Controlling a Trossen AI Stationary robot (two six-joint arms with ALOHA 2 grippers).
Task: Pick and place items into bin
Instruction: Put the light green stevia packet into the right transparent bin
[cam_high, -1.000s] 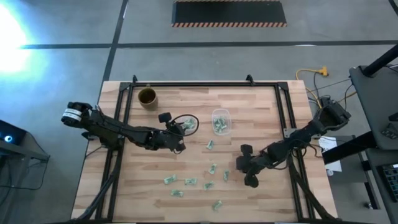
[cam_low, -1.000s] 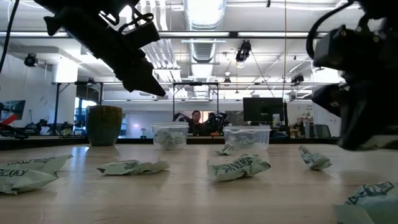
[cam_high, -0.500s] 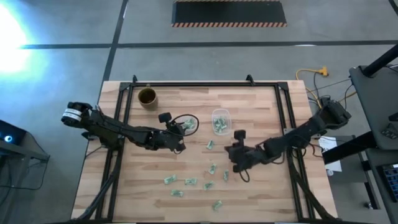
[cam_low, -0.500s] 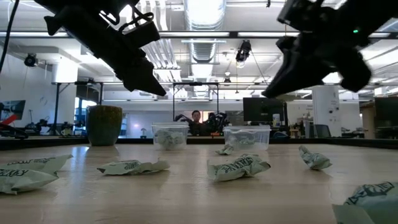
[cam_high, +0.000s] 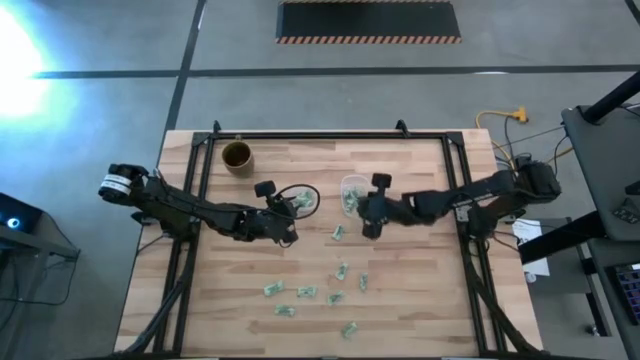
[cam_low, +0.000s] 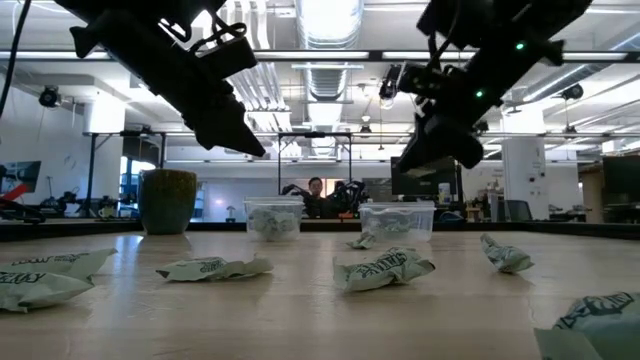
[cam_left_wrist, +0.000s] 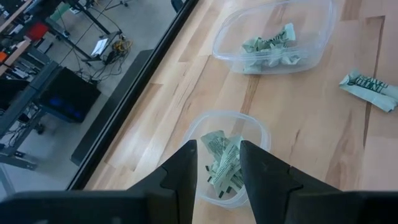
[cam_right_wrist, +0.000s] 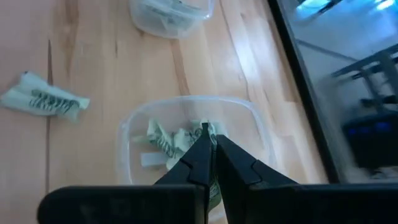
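- Right gripper (cam_right_wrist: 209, 144) poised over the right clear tub (cam_high: 356, 192), jaws pressed together with a sliver of green-and-white wrapper (cam_right_wrist: 214, 186) seemingly nipped between them; several wrappers (cam_right_wrist: 169, 140) already lying inside that tub.
- Right arm (cam_high: 455, 202) stretched across the table (cam_high: 420, 300) from its right edge toward the middle.
- Left gripper (cam_left_wrist: 217, 163) hovering above the left clear tub (cam_high: 297, 199), jaws spread with nothing between them; a small heap of wrappers (cam_left_wrist: 222, 163) resting in that tub.
- Seen from the left wrist: the other tub (cam_left_wrist: 274, 34) farther off with its own wrappers, and a single loose wrapper (cam_left_wrist: 369, 90) lying flat on the wood beside it.
- About eight loose wrappers (cam_high: 305, 292) scattered over the near half of the table, one (cam_high: 338, 233) just in front of the right tub, another (cam_high: 349, 328) near the front edge.
- Brown round cup (cam_high: 237, 155) upright near the far left corner, well apart from both tubs.
- From table height: crumpled wrappers (cam_low: 383, 268) in the foreground, both tubs (cam_low: 397, 220) standing side by side behind them.
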